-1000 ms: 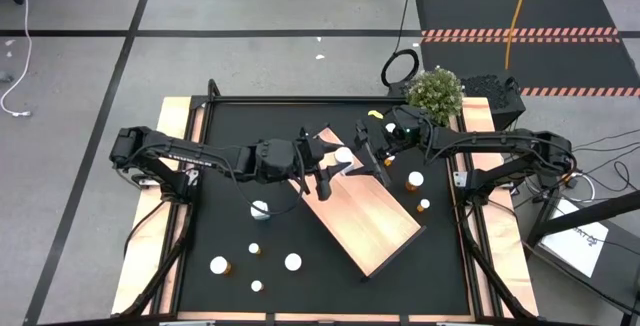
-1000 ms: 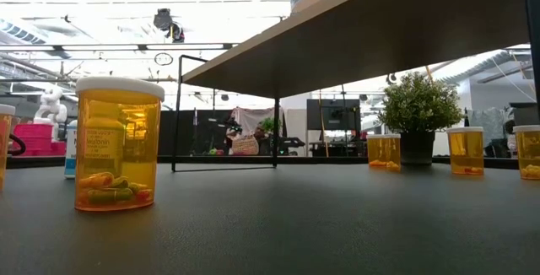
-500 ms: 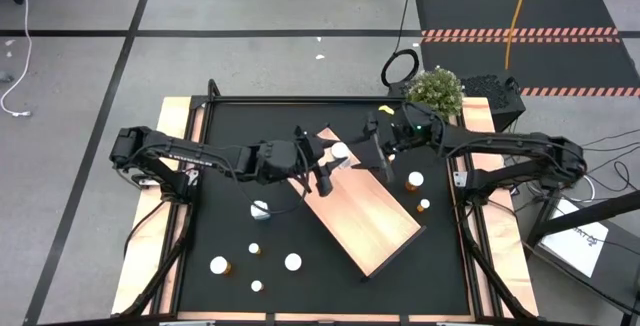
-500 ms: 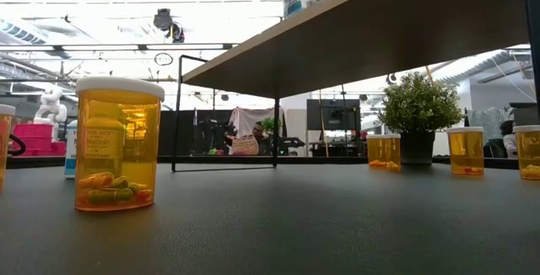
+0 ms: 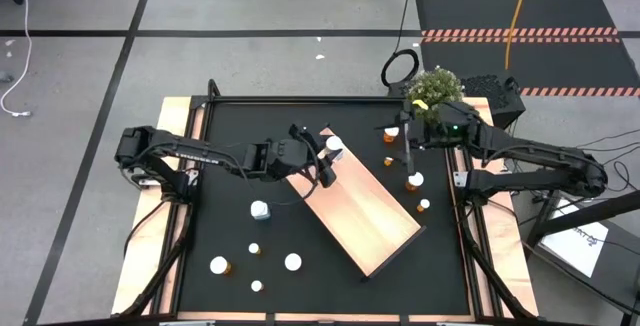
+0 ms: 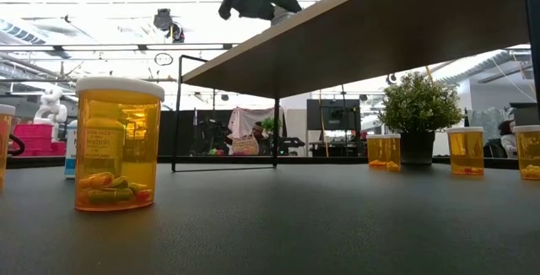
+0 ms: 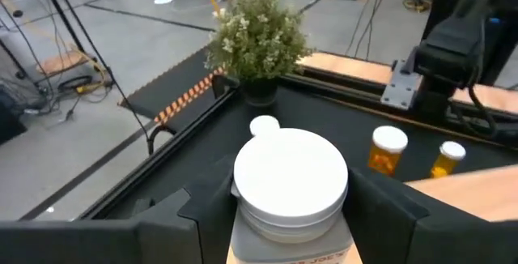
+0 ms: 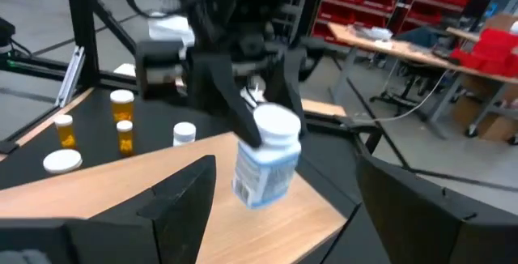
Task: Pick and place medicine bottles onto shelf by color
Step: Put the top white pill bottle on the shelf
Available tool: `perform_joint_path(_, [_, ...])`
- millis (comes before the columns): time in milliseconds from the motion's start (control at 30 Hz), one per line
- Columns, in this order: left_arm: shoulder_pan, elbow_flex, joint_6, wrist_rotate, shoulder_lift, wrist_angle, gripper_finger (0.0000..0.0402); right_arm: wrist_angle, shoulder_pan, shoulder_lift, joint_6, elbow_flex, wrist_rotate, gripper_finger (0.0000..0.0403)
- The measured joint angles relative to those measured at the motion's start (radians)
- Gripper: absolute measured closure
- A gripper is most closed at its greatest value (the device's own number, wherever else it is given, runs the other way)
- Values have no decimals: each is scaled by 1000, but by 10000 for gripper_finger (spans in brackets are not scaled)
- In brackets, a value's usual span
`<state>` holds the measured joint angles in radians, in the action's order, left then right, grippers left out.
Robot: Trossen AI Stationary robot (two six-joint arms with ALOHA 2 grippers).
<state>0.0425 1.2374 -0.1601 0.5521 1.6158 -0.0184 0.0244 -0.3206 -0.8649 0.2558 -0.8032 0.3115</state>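
Observation:
My left gripper (image 5: 329, 157) is shut on a white medicine bottle (image 7: 291, 179) with a white cap and a blue label (image 8: 267, 167). It holds the bottle over the far corner of the shelf (image 5: 365, 211), a pale wood board lying slantwise on the black mat. My right gripper (image 5: 405, 153) stands open to the right of the shelf. Its fingers (image 8: 182, 195) frame the bottle from a distance with nothing between them. Orange bottles (image 5: 414, 179) and white-capped ones (image 5: 260, 209) stand loose on the mat. My left gripper pinches the white bottle's body just under the cap (image 7: 240, 227) between its two fingers, one on each side. The fingers (image 8: 235, 106) slant down at it from the table's left. The bottle hangs tilted; whether its base touches the shelf I cannot tell.
A potted plant (image 5: 435, 90) stands at the far right corner. Orange bottles (image 5: 390, 134) stand right of the shelf; several more bottles (image 5: 293, 262) dot the near left. In the low view a big orange bottle (image 6: 118, 144) stands close, left of the raised shelf (image 6: 380, 30).
My right gripper has pulled back from the white bottle toward the table's right edge and risen. The bottle stays in my left gripper over the shelf's far corner; that gripper has tipped and sunk slightly.

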Motion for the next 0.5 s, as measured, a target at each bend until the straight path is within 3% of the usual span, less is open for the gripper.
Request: perform_joint_path(500, [-60, -1, -26, 21, 36, 55, 208, 8, 1, 4, 18, 0, 3, 119])
